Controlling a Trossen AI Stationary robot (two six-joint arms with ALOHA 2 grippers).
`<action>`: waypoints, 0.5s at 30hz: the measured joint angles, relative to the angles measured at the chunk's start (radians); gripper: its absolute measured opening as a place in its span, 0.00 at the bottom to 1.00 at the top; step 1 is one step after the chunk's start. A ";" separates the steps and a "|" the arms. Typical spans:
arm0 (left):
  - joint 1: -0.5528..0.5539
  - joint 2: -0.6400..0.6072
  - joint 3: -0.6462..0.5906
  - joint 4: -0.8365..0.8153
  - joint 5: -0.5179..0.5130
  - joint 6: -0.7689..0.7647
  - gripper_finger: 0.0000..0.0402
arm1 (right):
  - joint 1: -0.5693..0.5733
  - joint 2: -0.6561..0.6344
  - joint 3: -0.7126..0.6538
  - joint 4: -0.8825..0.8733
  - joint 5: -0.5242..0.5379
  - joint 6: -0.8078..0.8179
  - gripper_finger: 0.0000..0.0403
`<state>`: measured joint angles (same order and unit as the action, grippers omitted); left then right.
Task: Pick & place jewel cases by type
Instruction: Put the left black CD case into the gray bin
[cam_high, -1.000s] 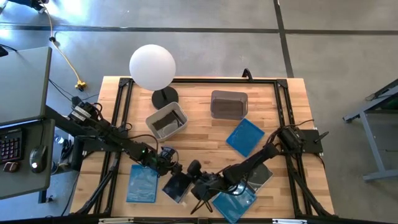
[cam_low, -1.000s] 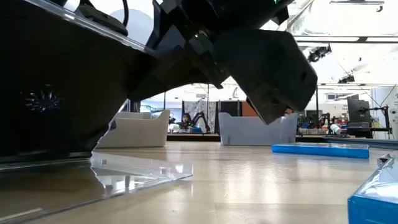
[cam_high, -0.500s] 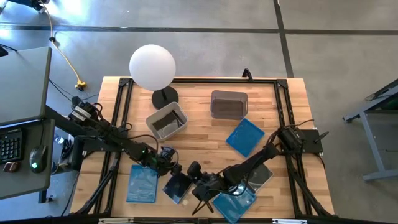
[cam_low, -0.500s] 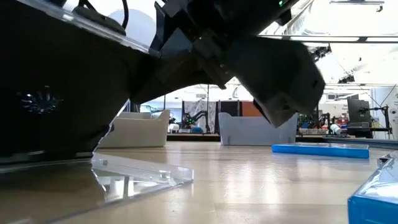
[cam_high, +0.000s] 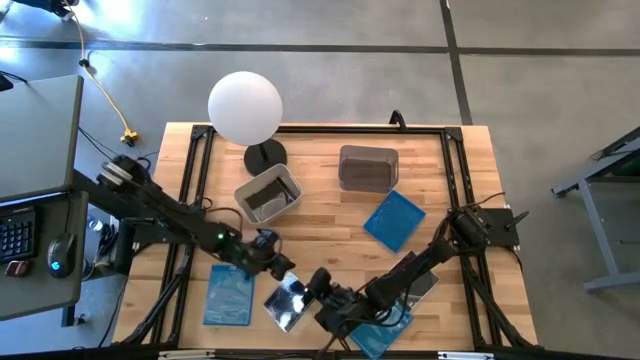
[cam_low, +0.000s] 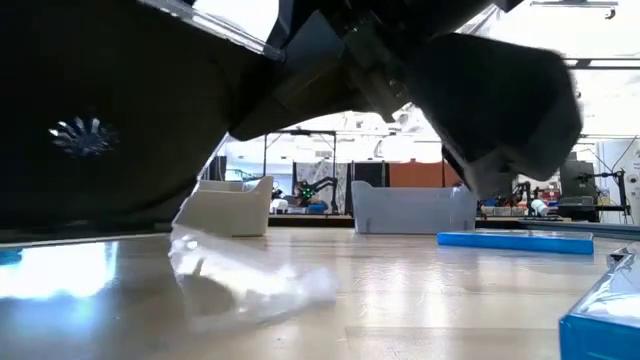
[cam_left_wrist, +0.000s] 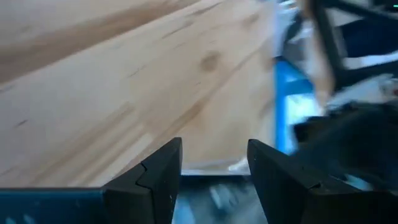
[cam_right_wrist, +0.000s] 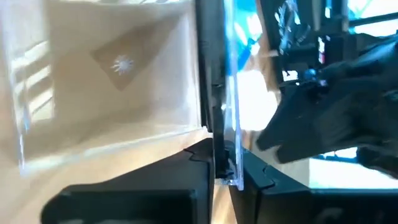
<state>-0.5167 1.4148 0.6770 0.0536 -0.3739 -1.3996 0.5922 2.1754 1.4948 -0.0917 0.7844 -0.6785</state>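
My right gripper (cam_high: 322, 292), low over the front of the tabletop (cam_high: 330, 215) at about six o'clock, was pinched shut on the edge of a shiny clear jewel case (cam_high: 287, 301). In my right wrist view the fingers (cam_right_wrist: 202, 163) clamped that thin edge (cam_right_wrist: 219, 93), and the case stood tilted off the wood. My left gripper (cam_high: 277, 262) hung just beside it at about seven o'clock, its jaws part open with nothing between them; the left wrist view showed the two dark fingers (cam_left_wrist: 158, 171) apart over bare wood.

One blue jewel case (cam_high: 229, 294) lay flat at the front left, around eight o'clock, near the left gripper. A second blue jewel case (cam_high: 385, 322) lay under my right arm at the front edge, around five o'clock, partly covered by the arm. A dark jewel case (cam_high: 424, 281) sat just behind it at about four o'clock, also partly hidden. A third blue jewel case (cam_high: 393, 220) lay flat right of centre at about three o'clock, well apart from both grippers.

Two grey tubs stood toward the back: the left tub (cam_high: 268, 194) at about eleven o'clock, holding something dark I could not make out, and the right tub (cam_high: 367, 167) at about one o'clock. A white globe lamp (cam_high: 245, 108) stood behind the left tub.
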 joint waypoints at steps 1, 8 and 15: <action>0.000 -0.025 0.000 -0.005 -0.004 0.022 0.45 | 0.000 0.000 0.000 0.000 0.015 0.000 0.09; 0.000 -0.202 0.001 0.002 -0.028 0.216 0.45 | -0.007 0.000 0.000 0.000 0.122 0.006 0.04; 0.000 -0.358 0.001 0.000 -0.076 0.379 0.45 | -0.034 0.000 0.000 0.008 0.236 -0.003 0.08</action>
<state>-0.5171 1.0569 0.6777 0.0537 -0.4500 -1.0202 0.5583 2.1754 1.4944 -0.0840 1.0200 -0.6816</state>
